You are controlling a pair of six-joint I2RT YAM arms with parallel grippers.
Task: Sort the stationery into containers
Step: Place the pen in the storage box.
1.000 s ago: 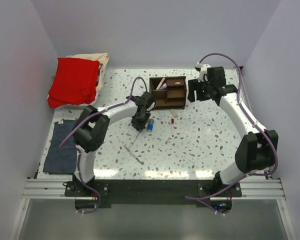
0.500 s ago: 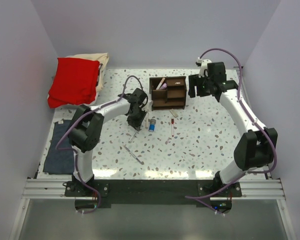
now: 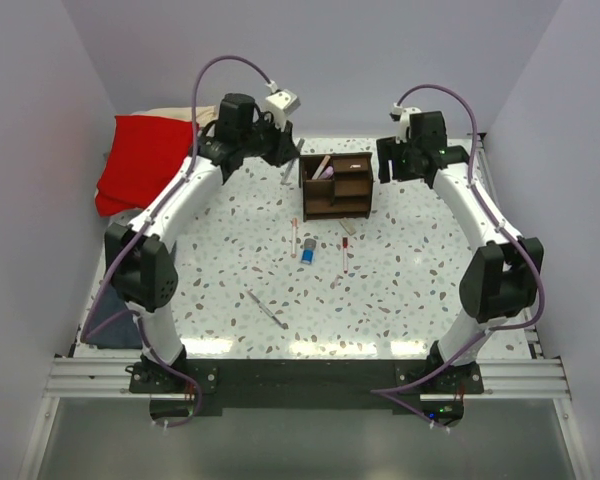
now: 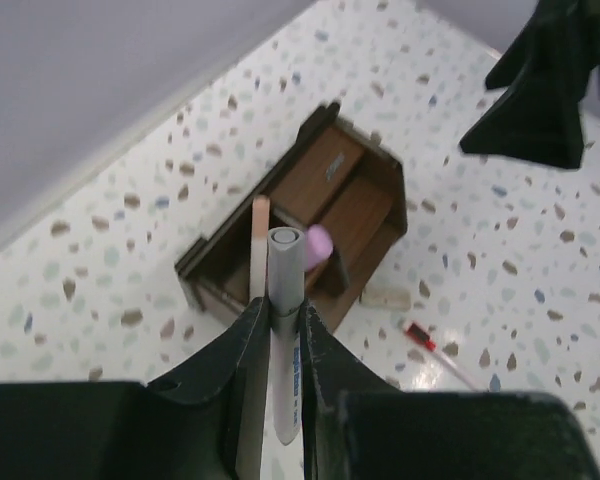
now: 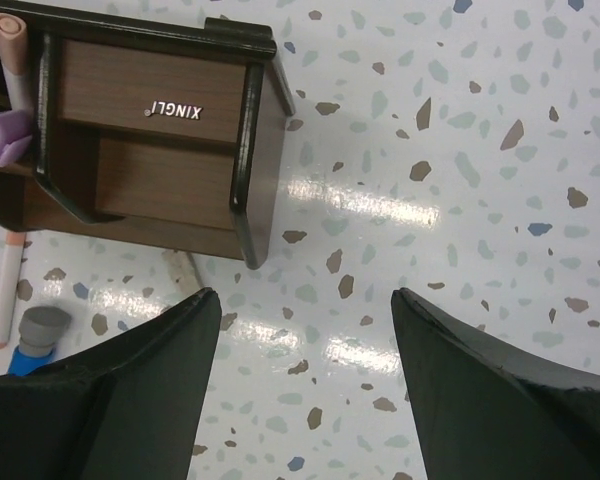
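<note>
My left gripper (image 3: 280, 152) is shut on a grey pen (image 4: 285, 262) and holds it in the air just left of and above the dark brown organizer (image 3: 336, 186), which also shows in the left wrist view (image 4: 352, 205). A pink pencil (image 4: 260, 240) and a lilac piece (image 4: 318, 243) stand in its left compartment. My right gripper (image 3: 398, 162) is open and empty, right of the organizer (image 5: 160, 140). On the table lie a white pen (image 3: 294, 237), a blue-and-white cylinder (image 3: 308, 251), a red-tipped pen (image 3: 344, 252), a tiny reddish piece (image 3: 349, 228) and a silvery pen (image 3: 267, 308).
A red cloth (image 3: 145, 160) on a cream cloth lies at the back left. A folded blue-grey cloth (image 3: 118, 305) lies at the left front edge. Walls close the table at the back and both sides.
My left gripper has risen from the table beside the blue-and-white cylinder and swung back to the organizer's left, carrying the grey pen. The right gripper shifted slightly back.
</note>
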